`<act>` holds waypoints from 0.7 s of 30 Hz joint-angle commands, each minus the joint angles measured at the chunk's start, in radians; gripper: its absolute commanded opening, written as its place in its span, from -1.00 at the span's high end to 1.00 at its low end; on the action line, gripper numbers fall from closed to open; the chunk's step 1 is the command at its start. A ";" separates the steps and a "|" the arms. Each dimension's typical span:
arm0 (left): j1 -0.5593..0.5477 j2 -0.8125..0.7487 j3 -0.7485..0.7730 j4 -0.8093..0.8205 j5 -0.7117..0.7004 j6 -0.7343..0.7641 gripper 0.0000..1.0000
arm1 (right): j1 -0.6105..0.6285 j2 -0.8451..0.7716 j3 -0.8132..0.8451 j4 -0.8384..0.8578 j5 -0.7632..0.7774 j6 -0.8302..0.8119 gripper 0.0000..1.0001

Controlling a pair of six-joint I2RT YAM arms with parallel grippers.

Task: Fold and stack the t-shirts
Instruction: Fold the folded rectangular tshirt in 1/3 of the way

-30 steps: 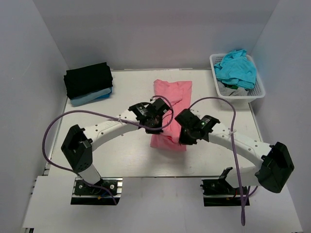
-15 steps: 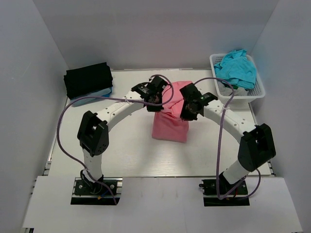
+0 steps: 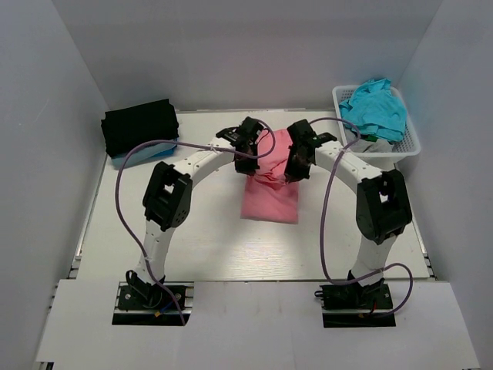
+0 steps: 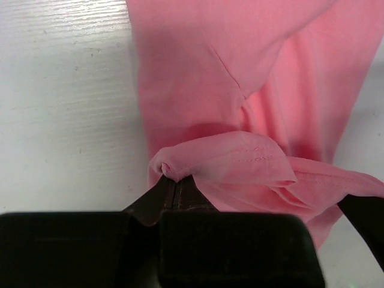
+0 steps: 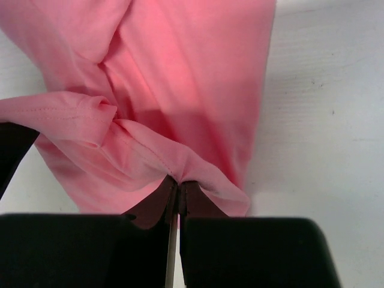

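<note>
pink shirt point(image 3: 269, 202) mid-table point(image 3: 192, 239), part folded | left gripper point(image 4: 175, 182) pinches its hemmed edge | right gripper point(image 5: 175, 183) pinches the same edge alongside | basket point(image 3: 414, 146) far right: teal shirt point(image 3: 376, 108) over grey cloth point(image 3: 370, 144) | far left: black shirt point(image 3: 139, 127) folded on blue shirt point(image 3: 142, 156)

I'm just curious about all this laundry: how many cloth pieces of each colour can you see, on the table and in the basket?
pink shirt: 1
black folded cloth: 1
light blue folded cloth beneath the black: 1
teal cloth in the basket: 1
grey cloth under the teal, kind unclear: 1
Total: 5
</note>
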 commanded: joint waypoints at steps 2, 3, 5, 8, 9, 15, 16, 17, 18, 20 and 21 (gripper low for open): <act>0.021 0.018 0.073 0.026 0.052 0.026 1.00 | -0.042 0.051 0.048 0.037 -0.066 -0.030 1.00; 0.032 0.030 0.085 0.026 0.042 0.026 1.00 | -0.046 0.064 0.051 0.042 -0.066 -0.036 1.00; 0.044 0.073 0.148 0.002 0.033 0.016 0.63 | -0.066 0.110 0.101 0.053 -0.066 -0.033 0.78; 0.090 0.145 0.275 0.002 0.042 0.026 -0.33 | -0.105 0.180 0.185 0.054 -0.118 -0.026 0.15; 0.104 0.167 0.320 0.002 0.042 0.026 -0.62 | -0.126 0.196 0.250 0.035 -0.111 -0.024 0.00; 0.159 0.104 0.358 0.014 0.097 0.036 -1.00 | -0.177 0.234 0.425 -0.006 -0.209 -0.103 -0.77; 0.159 0.065 0.299 0.055 0.111 0.036 -1.00 | -0.171 0.221 0.355 0.030 -0.221 -0.119 -0.81; 0.159 0.025 0.239 0.072 0.111 0.045 -1.00 | -0.163 0.161 0.320 0.039 -0.247 -0.151 -0.81; 0.159 -0.049 0.126 0.081 0.128 0.045 -1.00 | -0.163 0.136 0.281 0.056 -0.284 -0.162 -0.81; 0.146 -0.112 -0.027 0.082 0.147 0.054 -1.00 | -0.162 0.030 0.094 0.105 -0.317 -0.156 -0.81; 0.137 -0.138 -0.075 0.082 0.157 0.063 -1.00 | -0.163 0.001 0.039 0.117 -0.327 -0.157 -0.81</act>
